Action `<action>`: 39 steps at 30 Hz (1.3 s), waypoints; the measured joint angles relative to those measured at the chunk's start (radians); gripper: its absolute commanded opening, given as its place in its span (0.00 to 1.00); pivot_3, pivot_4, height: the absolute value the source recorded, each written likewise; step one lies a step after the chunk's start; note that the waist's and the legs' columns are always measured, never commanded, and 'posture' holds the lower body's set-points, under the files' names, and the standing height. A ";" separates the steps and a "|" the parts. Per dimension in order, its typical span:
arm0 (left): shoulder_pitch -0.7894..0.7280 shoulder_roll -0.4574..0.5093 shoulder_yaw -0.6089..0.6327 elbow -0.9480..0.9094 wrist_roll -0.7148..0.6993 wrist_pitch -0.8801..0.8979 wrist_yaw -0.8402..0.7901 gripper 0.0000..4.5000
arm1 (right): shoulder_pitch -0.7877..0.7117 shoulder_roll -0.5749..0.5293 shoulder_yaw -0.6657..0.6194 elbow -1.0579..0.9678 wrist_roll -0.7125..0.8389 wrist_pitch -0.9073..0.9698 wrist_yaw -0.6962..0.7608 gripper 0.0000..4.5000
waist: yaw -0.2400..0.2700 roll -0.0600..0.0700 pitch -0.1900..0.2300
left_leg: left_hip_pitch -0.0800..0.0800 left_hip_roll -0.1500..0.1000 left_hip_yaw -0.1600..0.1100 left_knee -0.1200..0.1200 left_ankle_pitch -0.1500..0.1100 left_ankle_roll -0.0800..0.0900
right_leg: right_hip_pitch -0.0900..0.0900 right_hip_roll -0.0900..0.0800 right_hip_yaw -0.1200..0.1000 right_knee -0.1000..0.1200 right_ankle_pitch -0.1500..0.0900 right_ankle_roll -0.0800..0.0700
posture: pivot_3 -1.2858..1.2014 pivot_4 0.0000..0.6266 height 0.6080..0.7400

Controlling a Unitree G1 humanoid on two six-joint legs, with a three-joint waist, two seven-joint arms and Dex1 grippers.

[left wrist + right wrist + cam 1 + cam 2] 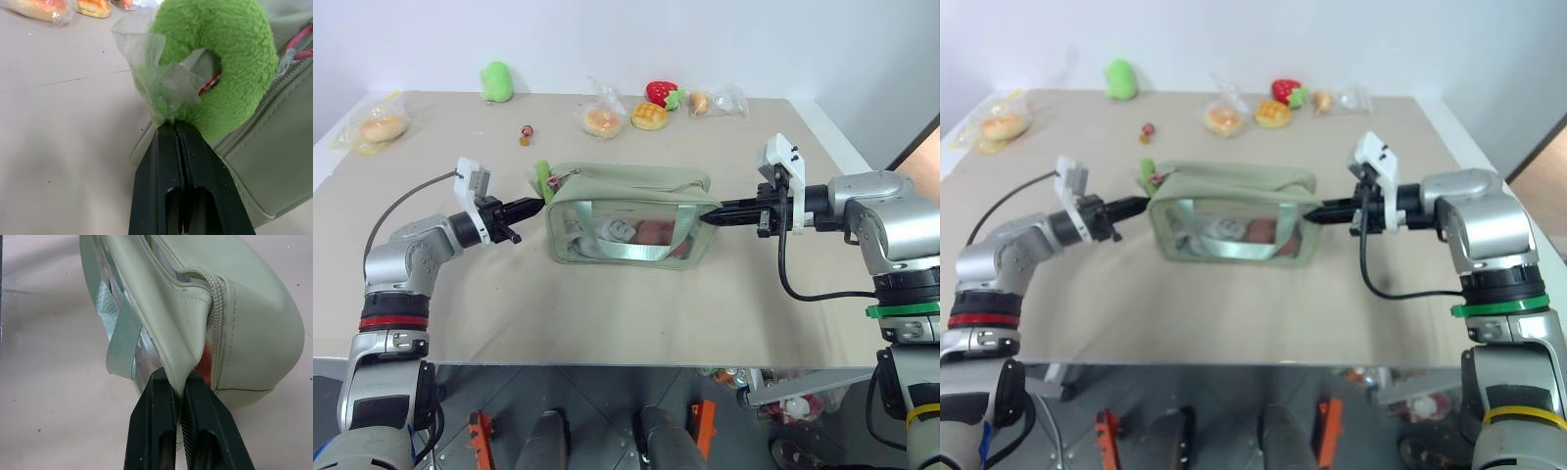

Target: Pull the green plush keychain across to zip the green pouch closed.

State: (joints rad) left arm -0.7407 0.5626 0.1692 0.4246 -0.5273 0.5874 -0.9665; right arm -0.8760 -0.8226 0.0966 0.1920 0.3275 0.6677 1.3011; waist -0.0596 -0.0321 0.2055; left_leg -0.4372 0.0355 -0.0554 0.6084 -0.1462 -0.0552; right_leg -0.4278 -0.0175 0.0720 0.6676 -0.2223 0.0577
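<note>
Two end effectors pinch: left end effector [177, 126] grips the green plush keychain [234, 54], right end effector [182, 382] the green pouch [254, 328]; no readable writing.

Both arms are silver-grey metal with rounded joint housings. The left forearm carries a red band, the right a green band with a yellow one lower. Each tool, left tool [530, 207] and right tool [713, 216], has slim black fingers behind a white bracket. Black cables loop from each wrist.
</note>
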 measured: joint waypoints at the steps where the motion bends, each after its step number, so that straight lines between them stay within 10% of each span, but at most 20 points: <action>1: 0.000 -0.006 0.012 0.000 -0.005 -0.002 0.007 0.01 | 0.000 0.000 0.000 0.000 0.000 0.000 0.000 0.00 | 0.000 0.000 0.000 | 0.000 0.000 0.000 0.000 0.000 0.000 | 0.000 0.000 0.000 0.000 0.000 0.000 | 0.52 0.24 1.00; 19: -0.037 -0.005 0.110 -0.041 -0.089 0.031 0.060 0.01 | -0.001 0.002 0.001 0.009 -0.001 -0.003 0.001 0.00 | 0.000 0.000 0.000 | 0.001 0.000 0.000 0.001 0.000 0.000 | 0.002 0.000 0.000 0.000 0.000 0.001 | 0.52 0.24 1.00; 27: -0.023 0.010 0.115 -0.040 -0.108 0.071 0.060 0.56 | -0.001 0.002 0.001 0.009 -0.001 -0.003 0.002 0.00 | 0.000 0.000 0.000 | 0.001 0.000 -0.001 0.001 0.000 0.000 | 0.002 0.000 0.000 0.000 0.000 0.001 | 0.52 0.24 1.00; 39: 0.090 0.023 0.149 -0.130 -0.161 0.162 0.061 0.56 | -0.004 0.001 0.003 0.009 -0.001 -0.001 0.002 0.00 | 0.001 0.000 0.000 | 0.001 0.000 -0.001 0.001 0.000 0.000 | 0.002 0.000 0.000 0.000 0.001 0.001 | 0.52 0.24 1.00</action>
State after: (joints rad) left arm -0.6503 0.5858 0.3178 0.2945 -0.6886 0.7498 -0.9057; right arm -0.8798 -0.8213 0.0994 0.2014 0.3264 0.6666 1.3029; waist -0.0590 -0.0320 0.2055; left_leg -0.4366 0.0352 -0.0561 0.6098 -0.1461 -0.0552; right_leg -0.4260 -0.0176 0.0719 0.6674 -0.2218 0.0583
